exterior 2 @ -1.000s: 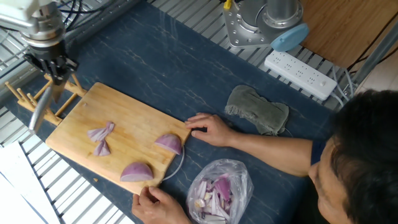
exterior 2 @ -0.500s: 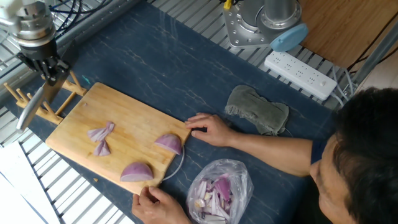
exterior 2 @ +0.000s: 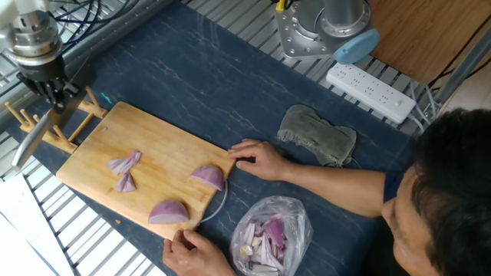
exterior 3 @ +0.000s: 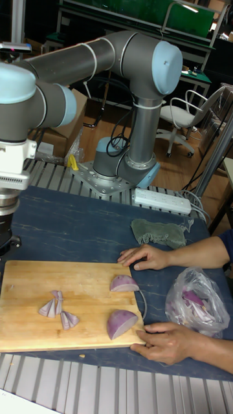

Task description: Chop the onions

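Observation:
Two larger red onion wedges (exterior 2: 209, 176) (exterior 2: 169, 211) lie near the right end of the wooden cutting board (exterior 2: 153, 138). Thin onion slivers (exterior 2: 124, 162) (exterior 2: 126, 182) sit at its middle. In the tall fixed view the wedges (exterior 3: 123, 283) (exterior 3: 122, 322) and slivers (exterior 3: 52, 305) lie the same way on the board (exterior 3: 77, 278). My gripper (exterior 2: 54, 96) hangs beyond the board's far left corner, shut on a knife (exterior 2: 34, 138) whose blade slants down to the left, off the board and apart from the onions.
A person's hands (exterior 2: 257, 159) (exterior 2: 192, 251) hold the board's right edge. A clear bag of onion scraps (exterior 2: 270, 234) lies right of the board, with a grey cloth (exterior 2: 316, 134) and power strip (exterior 2: 370, 90) behind. A wooden rack (exterior 2: 46, 123) stands under the knife.
The gripper has carried the knife to the left and slightly down, away from the board's corner. Onions, board and hands have not moved.

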